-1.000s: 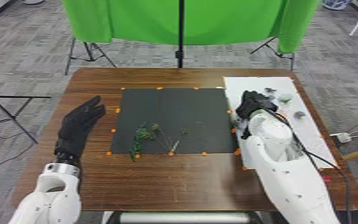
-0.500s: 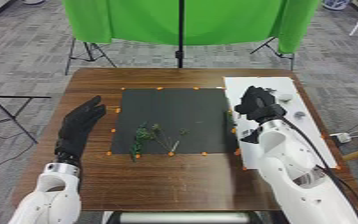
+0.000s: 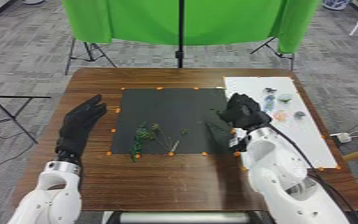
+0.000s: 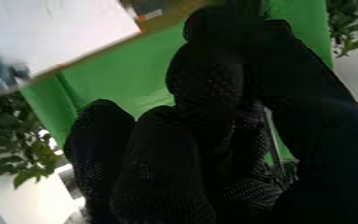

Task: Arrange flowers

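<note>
head view: left hand (image 3: 79, 122) empty, fingers straight; right hand (image 3: 245, 113), fingers closed on a green sprig (image 3: 214, 111).

arms: glossy white shells with rounded edges and oval recesses
left hand (image 3: 79, 122): black glove
right hand (image 3: 244, 112): black glove, its fabric dotted with a fine mesh
left wrist (image 3: 63, 168): silvery-white collar
right arm cable (image 3: 302, 151): thin, black

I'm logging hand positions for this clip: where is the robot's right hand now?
In the head view, the right hand is right of centre, over the border between the black mat and the white sheet.
</note>
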{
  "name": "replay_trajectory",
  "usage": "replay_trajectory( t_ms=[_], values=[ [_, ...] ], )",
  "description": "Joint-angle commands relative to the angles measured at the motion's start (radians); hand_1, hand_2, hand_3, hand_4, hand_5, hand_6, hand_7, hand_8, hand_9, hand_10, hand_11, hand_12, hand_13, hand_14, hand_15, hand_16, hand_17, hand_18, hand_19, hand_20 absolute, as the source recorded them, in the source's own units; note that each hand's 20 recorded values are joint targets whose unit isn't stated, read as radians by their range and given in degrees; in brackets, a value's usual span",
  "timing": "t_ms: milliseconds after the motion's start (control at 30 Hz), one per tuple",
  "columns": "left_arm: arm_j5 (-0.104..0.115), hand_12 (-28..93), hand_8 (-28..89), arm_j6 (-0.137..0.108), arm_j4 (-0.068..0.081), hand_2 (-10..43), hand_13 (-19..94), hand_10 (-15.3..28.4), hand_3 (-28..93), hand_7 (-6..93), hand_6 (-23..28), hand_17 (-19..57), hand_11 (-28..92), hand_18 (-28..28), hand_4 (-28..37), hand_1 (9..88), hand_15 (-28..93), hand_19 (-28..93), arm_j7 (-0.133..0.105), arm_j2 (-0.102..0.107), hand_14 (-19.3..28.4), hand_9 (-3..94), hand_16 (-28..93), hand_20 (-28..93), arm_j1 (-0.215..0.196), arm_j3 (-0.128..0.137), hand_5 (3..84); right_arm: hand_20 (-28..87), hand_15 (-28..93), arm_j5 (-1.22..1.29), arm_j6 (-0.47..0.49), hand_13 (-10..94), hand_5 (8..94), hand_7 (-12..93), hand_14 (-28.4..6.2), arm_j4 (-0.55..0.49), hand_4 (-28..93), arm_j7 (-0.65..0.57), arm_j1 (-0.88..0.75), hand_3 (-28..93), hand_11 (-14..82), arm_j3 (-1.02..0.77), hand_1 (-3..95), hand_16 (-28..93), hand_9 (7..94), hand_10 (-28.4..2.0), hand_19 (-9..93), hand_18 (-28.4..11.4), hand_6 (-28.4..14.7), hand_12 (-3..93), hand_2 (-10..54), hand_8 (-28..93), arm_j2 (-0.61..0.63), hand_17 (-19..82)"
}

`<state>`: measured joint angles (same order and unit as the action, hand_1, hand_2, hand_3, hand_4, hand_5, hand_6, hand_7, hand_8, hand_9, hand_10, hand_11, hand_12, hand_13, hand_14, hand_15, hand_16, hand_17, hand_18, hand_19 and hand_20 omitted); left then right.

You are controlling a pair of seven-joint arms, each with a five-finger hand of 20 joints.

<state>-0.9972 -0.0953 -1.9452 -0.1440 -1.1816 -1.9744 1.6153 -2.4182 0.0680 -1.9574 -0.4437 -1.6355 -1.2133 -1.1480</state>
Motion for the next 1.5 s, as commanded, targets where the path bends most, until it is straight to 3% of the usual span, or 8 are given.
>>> replay_trajectory(
  t_ms=[33,700,1000,1267,1500],
  values=[
    [-0.002,12,-5,0.006,0.001,-7.7,32,13.7,63,10.0,4.4,2.2,15,12.6,-14.8,27.4,9,4,0.010,-0.007,17.1,43.1,5,18,-0.015,0.001,44.4,66,73,-0.031,0.036,94,88.6,29,-1.6,0.017,1,-0.025,-0.047,64,50.0,0.011,48.4,24,93.5,-9.5,93,-12.5,-1.7,23.4,-9.5,20,-0.035,72],
    [-0.002,12,-5,0.008,0.002,-7.6,32,13.7,63,9.9,4.4,2.1,15,12.7,-14.8,27.3,9,4,0.014,-0.008,17.0,43.1,5,18,-0.015,0.001,44.4,63,70,-0.030,0.128,94,87.5,28,-0.9,0.052,-1,-0.080,-0.058,61,47.5,-0.010,48.4,25,93.3,-9.6,93,-10.8,-1.6,23.6,-7.2,17,-0.078,71],
    [-0.002,12,-5,0.011,0.006,-7.6,32,13.7,63,9.9,4.4,2.1,15,12.7,-14.8,27.4,9,4,0.015,-0.007,17.0,43.1,5,18,-0.007,-0.002,44.4,60,68,-0.006,0.162,94,88.1,23,-1.4,0.052,-2,-0.086,-0.030,62,43.7,-0.001,39.4,25,93.7,-10.2,93,-11.2,-1.3,23.7,-1.5,-6,-0.104,70],
    [-0.002,12,-5,0.016,0.003,-7.7,32,13.7,63,9.9,4.4,2.0,15,12.7,-14.8,27.3,9,4,0.017,-0.011,17.1,43.1,5,18,-0.013,0.000,44.4,59,66,-0.010,0.229,94,86.7,19,-2.1,0.036,-3,-0.110,-0.020,60,41.9,-0.006,30.2,25,93.7,-11.1,93,-11.9,-2.1,23.5,8.0,-9,-0.105,69],
    [0.003,12,-5,0.012,-0.003,-7.7,32,13.6,63,9.9,4.4,2.0,15,12.7,-14.8,27.3,8,4,0.012,-0.010,17.1,43.0,5,17,-0.026,0.010,44.4,58,65,0.015,0.269,94,84.1,16,-2.4,-0.022,-3,-0.141,-0.069,58,40.9,-0.050,28.7,26,93.0,-11.5,93,-11.8,-2.6,24.0,10.5,-9,-0.058,68]
  ],
)
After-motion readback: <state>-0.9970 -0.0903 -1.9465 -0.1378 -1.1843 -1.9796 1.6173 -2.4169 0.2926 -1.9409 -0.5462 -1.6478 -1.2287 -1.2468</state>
